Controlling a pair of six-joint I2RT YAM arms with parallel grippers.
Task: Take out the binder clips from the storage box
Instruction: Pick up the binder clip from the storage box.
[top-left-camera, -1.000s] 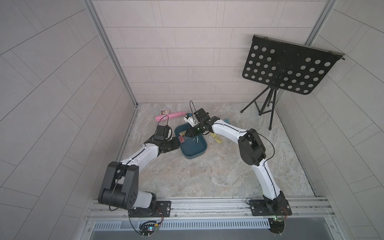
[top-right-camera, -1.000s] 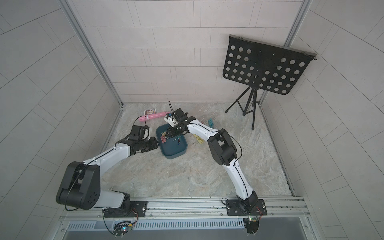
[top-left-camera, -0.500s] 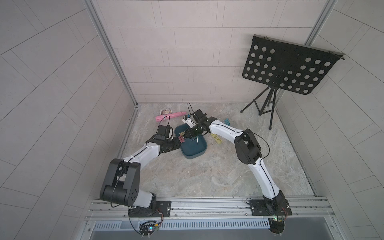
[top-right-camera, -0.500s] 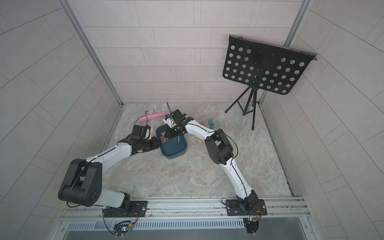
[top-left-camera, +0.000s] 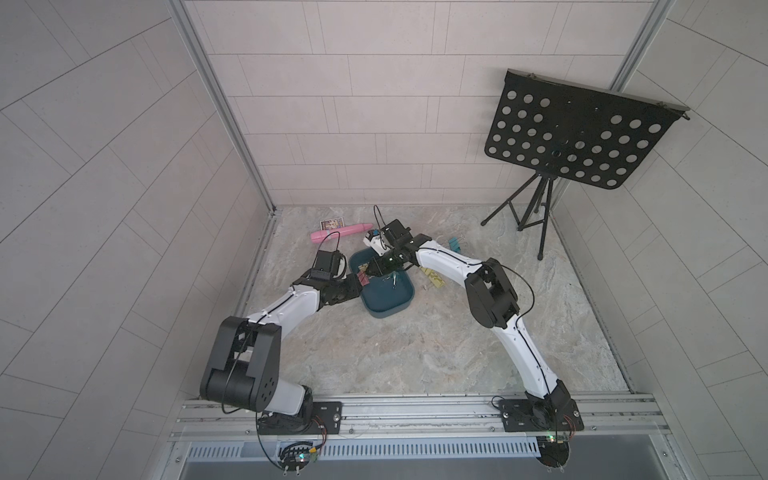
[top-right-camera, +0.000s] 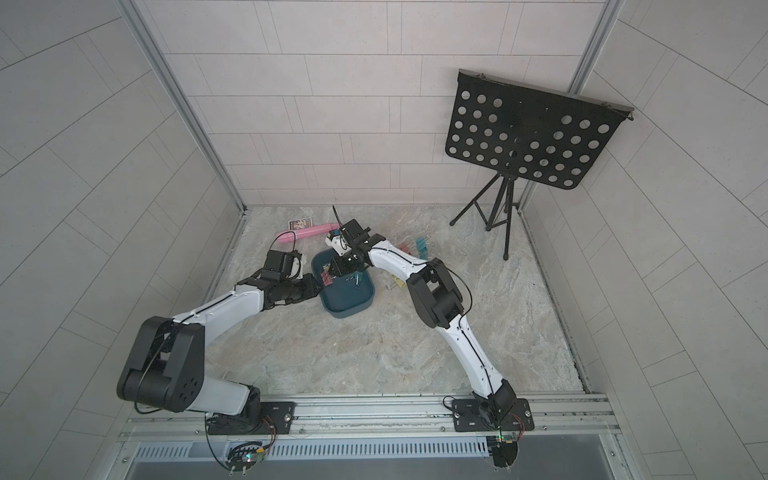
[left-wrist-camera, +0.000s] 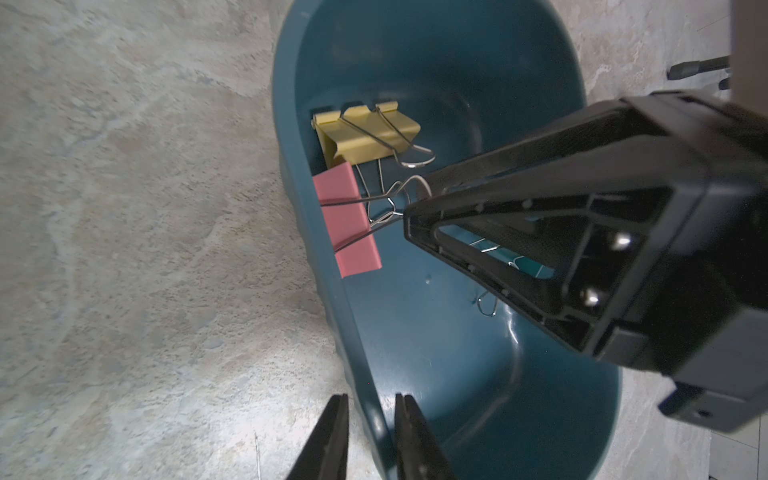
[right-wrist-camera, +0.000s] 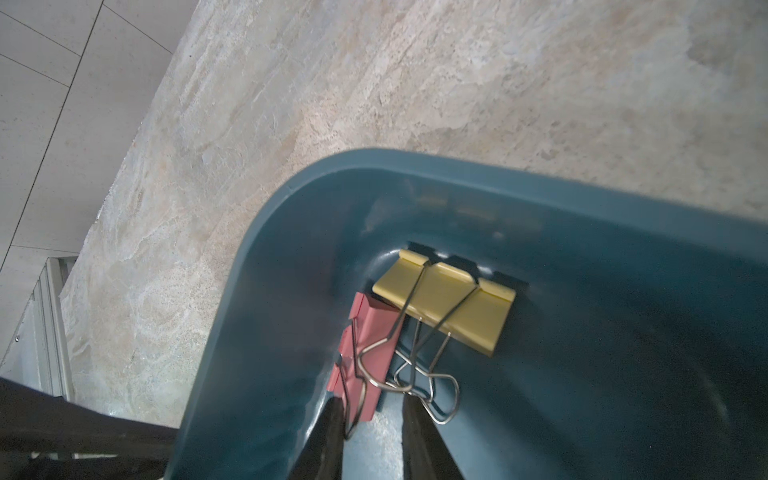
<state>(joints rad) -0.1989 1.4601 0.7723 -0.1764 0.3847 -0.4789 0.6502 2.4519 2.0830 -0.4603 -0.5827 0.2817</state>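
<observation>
The right fingers (right-wrist-camera: 328, 436), narrowly apart, straddle the thin wire handles of the pink clip (right-wrist-camera: 368, 345). Its long axis runs along the wall of the glossy teal box (top-left-camera: 388, 305), in the 10 o'clock corner seen from above, touching 1 yellow clip (right-wrist-camera: 449, 307). The left fingers (left-wrist-camera: 332, 436) pinch the rim at 9 o'clock.

You're looking into a lab robot cell: panel walls (top-left-camera: 374, 124) are boxing in a stone-patterned floor (top-left-camera: 395, 353), an aluminium rail (top-left-camera: 415, 409) carrying both arms (top-left-camera: 291, 307).
</observation>
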